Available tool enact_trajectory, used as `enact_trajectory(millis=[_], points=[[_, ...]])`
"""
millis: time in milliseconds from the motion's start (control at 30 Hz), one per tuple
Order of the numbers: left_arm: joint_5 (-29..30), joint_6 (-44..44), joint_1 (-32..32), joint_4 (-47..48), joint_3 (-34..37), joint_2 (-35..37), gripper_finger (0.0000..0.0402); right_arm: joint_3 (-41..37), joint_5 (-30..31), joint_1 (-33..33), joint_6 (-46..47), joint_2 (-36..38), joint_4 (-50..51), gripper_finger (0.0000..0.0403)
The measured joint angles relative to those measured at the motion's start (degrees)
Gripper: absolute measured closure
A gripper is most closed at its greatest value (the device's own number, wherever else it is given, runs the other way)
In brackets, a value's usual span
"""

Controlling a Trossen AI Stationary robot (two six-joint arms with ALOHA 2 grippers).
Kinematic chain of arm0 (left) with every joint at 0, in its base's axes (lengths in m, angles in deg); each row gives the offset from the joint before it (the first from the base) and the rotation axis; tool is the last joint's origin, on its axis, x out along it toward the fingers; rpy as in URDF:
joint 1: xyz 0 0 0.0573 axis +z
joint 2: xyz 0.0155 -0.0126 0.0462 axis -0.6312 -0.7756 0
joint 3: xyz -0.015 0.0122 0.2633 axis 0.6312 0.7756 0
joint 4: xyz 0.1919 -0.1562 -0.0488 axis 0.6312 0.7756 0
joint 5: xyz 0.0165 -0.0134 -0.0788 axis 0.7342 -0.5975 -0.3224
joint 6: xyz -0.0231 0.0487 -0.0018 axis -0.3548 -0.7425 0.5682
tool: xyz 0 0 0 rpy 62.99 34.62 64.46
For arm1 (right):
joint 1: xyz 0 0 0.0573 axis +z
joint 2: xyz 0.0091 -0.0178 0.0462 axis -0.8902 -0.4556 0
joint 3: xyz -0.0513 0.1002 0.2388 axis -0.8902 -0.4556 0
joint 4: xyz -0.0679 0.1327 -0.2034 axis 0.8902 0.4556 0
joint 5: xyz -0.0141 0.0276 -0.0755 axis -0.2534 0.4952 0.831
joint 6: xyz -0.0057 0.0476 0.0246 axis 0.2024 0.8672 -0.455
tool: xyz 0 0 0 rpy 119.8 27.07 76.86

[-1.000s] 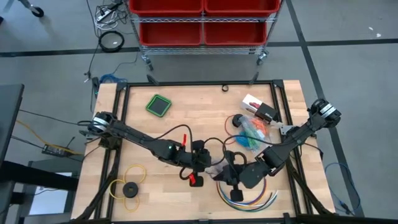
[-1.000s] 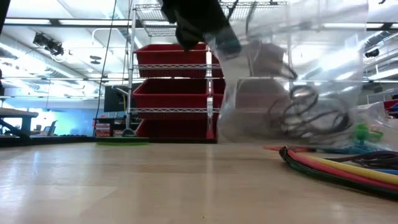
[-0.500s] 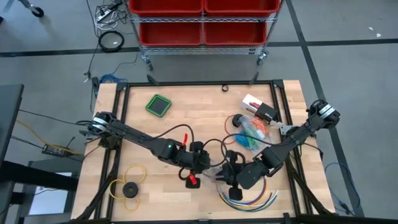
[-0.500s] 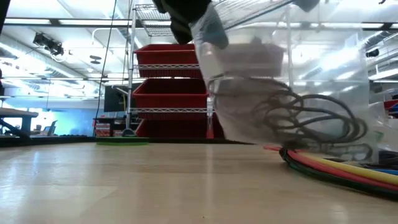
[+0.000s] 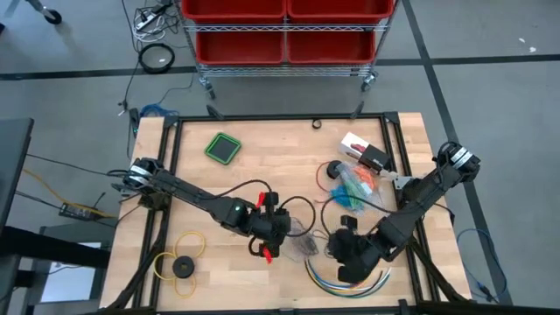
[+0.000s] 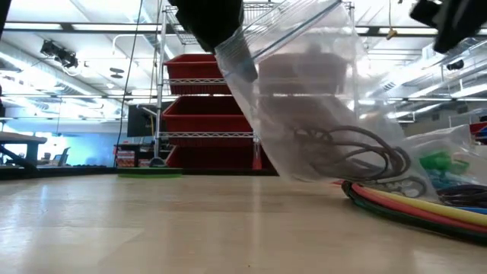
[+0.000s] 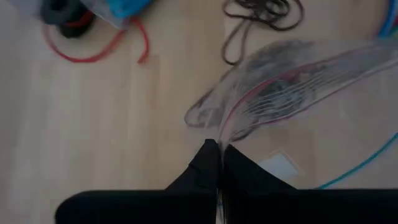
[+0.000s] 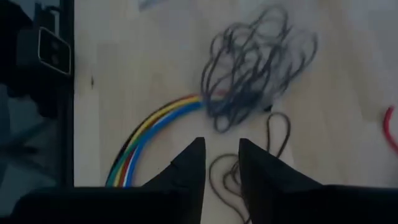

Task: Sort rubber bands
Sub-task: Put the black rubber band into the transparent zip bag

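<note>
Left hand (image 7: 219, 151) pinches one clear bag (image 7: 292, 81); right hand (image 8: 219, 155) gapes above one dark band bunch (image 8: 255, 62).

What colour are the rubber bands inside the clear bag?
Dark purple, nearly black: rubber bands in the clear bag; low view shows best.

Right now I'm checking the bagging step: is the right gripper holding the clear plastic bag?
No: the left gripper pinches the clear bag at its edge, while the right gripper stands open, holding nothing.

clear bag (image 6: 319, 99) top cut off, dark bands (image 6: 358, 152) inside perhaps blurred
</note>
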Motion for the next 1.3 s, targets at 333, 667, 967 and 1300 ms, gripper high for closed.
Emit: enact_trajectory(millis=[333, 667, 967, 1300], points=[[8.44, -1.5, -1.66, -1.89, 0.02, 1.9, 0.0392, -13.11, 3.0, 1.86, 8.34, -0.02, -9.89, 0.032], [17.26, 1.26, -2.33, 2.26, 0.02, 4.98, 0.0392, -23.74, 3.0, -2.8, 2.63, -0.07, -27.09, 0.0321], [6.89, 0.03, -2.22, -11.56, 8.54, 4.66, 0.0392, -26.14, 0.62, -6.14, 0.85, -0.07, -29.29, 0.0321], [6.29, 1.53, -1.79, -18.09, 13.71, 4.66, 0.0392, -26.15, -1.11, -6.46, 0.57, -4.98, -31.36, 0.0322]])
